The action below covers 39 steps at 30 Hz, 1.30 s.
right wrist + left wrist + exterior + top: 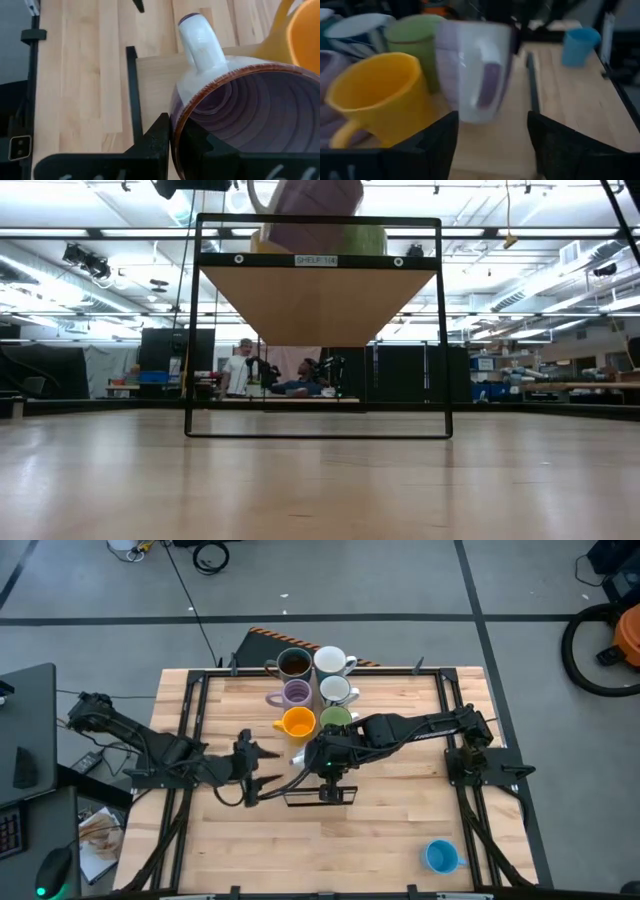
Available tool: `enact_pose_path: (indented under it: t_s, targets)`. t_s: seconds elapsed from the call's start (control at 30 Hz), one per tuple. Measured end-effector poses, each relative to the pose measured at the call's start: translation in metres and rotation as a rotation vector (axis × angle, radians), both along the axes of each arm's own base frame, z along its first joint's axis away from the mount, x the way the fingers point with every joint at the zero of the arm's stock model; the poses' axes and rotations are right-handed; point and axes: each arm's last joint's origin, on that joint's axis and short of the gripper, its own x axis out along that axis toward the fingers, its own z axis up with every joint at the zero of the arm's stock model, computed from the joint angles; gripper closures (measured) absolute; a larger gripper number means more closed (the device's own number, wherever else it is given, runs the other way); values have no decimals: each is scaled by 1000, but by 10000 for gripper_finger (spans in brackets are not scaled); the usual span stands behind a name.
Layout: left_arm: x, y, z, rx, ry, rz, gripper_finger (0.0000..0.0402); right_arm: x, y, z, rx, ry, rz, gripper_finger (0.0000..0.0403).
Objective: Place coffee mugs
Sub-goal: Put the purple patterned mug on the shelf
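Observation:
My right gripper (306,754) is shut on a lilac-purple mug (235,105) (475,70) over the near left corner of a raised wooden shelf (320,290). On the shelf stand the dark brown mug (293,663), two white mugs (330,661) (337,690), a second lilac mug (296,693), the orange mug (298,722) and the green mug (336,717). The blue mug (440,856) stands alone near the table's near right corner. My left gripper (268,766) (492,135) is open, level, just left of the held mug and touching nothing. My right gripper pinches the lilac mug's rim (176,125), one finger inside the mug and one outside, on the side next to its handle (200,47). It comes from above. The mug hangs upright below the fingers and looks lifted clear of the shelf board (310,200).
The shelf is a black wire frame (190,330) with a label on its front edge. The six mugs fill its far part in two rows. Bare tabletop (380,840) lies toward the near edge. Black frame rails (190,710) run along the table's sides.

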Motion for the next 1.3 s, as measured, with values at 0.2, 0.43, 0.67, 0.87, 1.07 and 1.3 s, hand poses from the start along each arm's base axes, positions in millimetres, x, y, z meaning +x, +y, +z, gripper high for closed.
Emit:
enact_pose_path:
  t_s: [0.2, 0.43, 0.67, 0.87, 1.07, 1.3]
  targets:
    - [9, 2, -4, 61, -13, 96, 131, 0, 0, 0, 2, -1, -14, 372]
    - [25, -4, -9, 160, -48, 118, 130, 0, -1, 1, 4, -2, -16, 372]
    - [26, -5, -6, 162, -67, 104, 149, 0, -1, 1, 4, -2, -16, 372]
    - [33, -4, -10, 121, -50, 36, 204, 0, 0, 1, 10, -3, -10, 372]
    - [33, -1, -9, 121, -59, 43, 260, 0, 1, 1, 18, -5, 5, 372]
    - [34, -2, -8, 120, -70, 38, 334, -1, 1, 1, 22, -5, 10, 372]
